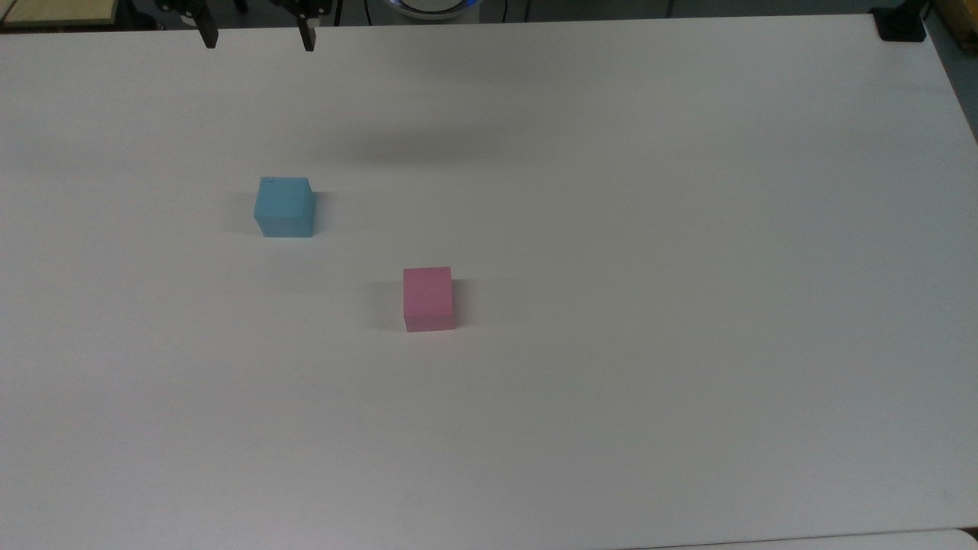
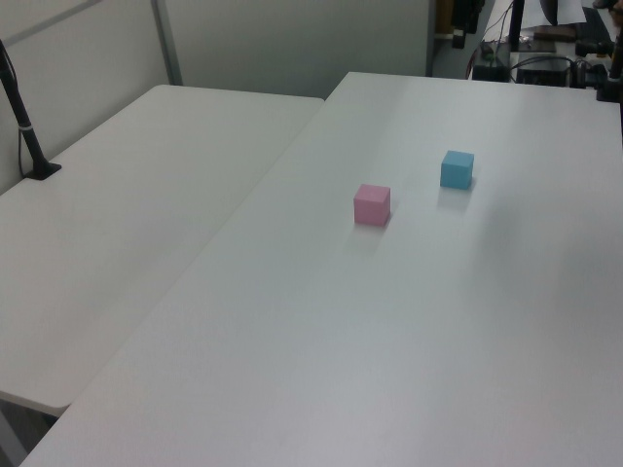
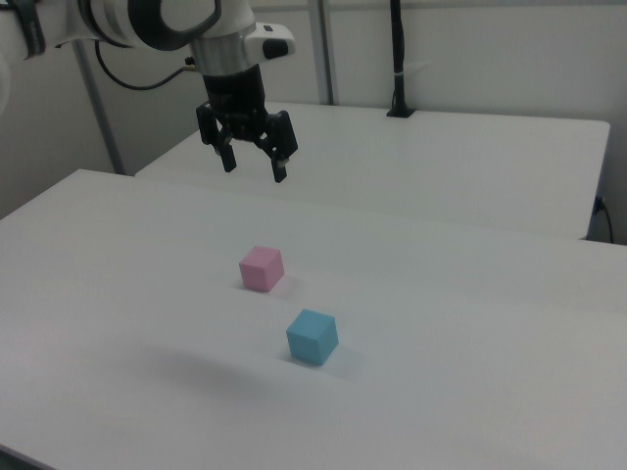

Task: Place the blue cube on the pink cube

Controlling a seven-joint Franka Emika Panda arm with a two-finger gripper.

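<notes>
Top view: two cubes apart, nothing picked up yet

Top view shows the blue cube (image 1: 283,207) sitting flat on the white table (image 1: 649,229), toward the top view's left. It is a small, soft-looking block, maybe foam, with a dull sky-blue skin that does not shine. One top corner has a tiny dark mark. The pink cube (image 1: 428,299) sits near it, lower and toward the top view's right. The two do not touch. The pink one looks about the same size, dull too, with flat sides and sharp edges.

The job has not really started, I think. Nothing is lifted and nothing is stacked. The blue block must be grabbed, carried over, and set down on the pink one.

High above the table hangs the gripper (image 3: 254,160). In the right view its two black fingers (image 3: 279,166) are spread wide with only air between them. It holds nothing. In the top view the finger tips poke in at the top edge, well apart from both blocks. A round white and black arm (image 3: 147,20) carries it.

The table is smooth and plain. A soft grey shadow (image 1: 412,145) lies on it. In the left view a second white table (image 2: 127,214) stands right beside the first, with a black pole (image 2: 24,126) at its far side
</notes>
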